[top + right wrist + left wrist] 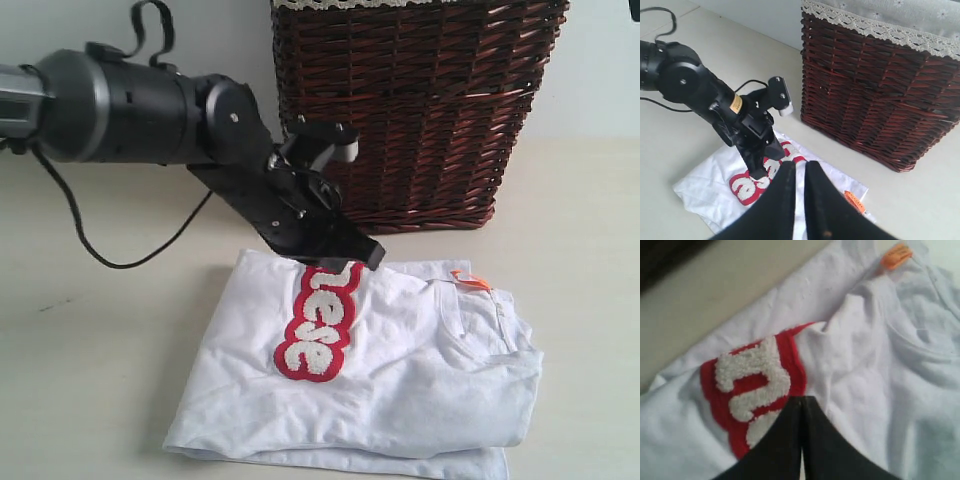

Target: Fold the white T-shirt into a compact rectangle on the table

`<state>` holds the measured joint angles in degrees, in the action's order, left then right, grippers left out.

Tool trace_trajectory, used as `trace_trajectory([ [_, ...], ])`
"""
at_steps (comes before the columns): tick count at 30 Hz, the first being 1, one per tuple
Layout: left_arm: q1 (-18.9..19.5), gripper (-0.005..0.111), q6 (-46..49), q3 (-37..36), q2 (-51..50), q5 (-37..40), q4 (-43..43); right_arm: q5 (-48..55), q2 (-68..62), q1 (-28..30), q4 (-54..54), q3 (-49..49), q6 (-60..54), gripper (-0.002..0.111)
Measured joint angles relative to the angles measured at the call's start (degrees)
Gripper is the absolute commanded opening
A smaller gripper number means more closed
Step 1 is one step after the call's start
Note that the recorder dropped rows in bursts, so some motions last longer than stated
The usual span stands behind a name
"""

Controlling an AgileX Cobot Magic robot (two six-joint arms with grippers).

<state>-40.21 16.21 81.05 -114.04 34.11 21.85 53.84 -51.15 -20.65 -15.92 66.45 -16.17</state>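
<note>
The white T-shirt (400,390) is lying on the table (90,350), just in front of a dark brown wicker basket (410,110). It is already sitting as a layered, roughly rectangular bundle rather than a spread-out garment. Its fuzzy white lettering (320,325), outlined in red, is facing up on the top layer, and the small orange neck tag (471,280) is showing at the edge nearest the basket, beside the collar. The outline is looking uneven: one side is slanting, and a lower layer is peeking out along the near edge. The left gripper (362,252) is reaching down from the left side of the exterior view with its black jaws pressed tightly together. Its tip is hovering well above the far end of the lettering, and its wrist view is showing no cloth pinched between the jaws. The right gripper (799,172) is hanging well above the table, looking down on the shirt and basket, its jaws almost meeting with only a sliver between them and nothing held. Judging from this, the main folds are looking finished and the shirt is getting close to compact. What is likely remaining is squaring the crooked edges, tucking in the stray layer, or perhaps making one more fold to tighten the shape.
</note>
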Motion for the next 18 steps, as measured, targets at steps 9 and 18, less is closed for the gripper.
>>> trace_trajectory([
  [9, 0.44, 0.000, 0.00, -11.57, 21.38, -11.58, -0.14, -3.18, 4.35, 0.00, -0.21, -3.94, 0.00, 0.000],
  [18, 0.44, 0.000, 0.21, -26.21, 42.49, -24.78, -0.25, -10.67, 15.03, 0.00, -0.54, -9.54, 0.00, 0.000],
])
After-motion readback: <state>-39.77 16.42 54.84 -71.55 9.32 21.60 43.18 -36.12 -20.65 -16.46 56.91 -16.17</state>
